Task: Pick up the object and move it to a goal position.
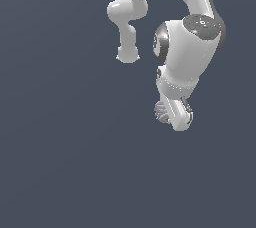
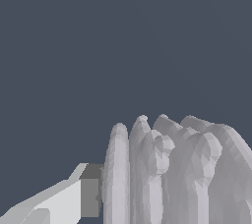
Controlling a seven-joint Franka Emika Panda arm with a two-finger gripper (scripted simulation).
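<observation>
My arm (image 1: 187, 52) fills the upper part of the exterior view, wrist bent down over a bare dark floor (image 1: 65, 172). At its tip the gripper (image 1: 172, 114) hangs low, and the object (image 1: 161, 110) sits right at it, peeking out on the exterior view's left. In the wrist view the object (image 2: 177, 174) looms huge, ribs running along the finger (image 2: 74, 198), which touches it. I judge the gripper clamped on it, though only one finger shows. No goal marker is visible.

Ext cam looked down from above, arm (image 1: 187, 62) upper right; wrist cam sat v. close on ribbed object (image 2: 177, 174); both shared it.
</observation>
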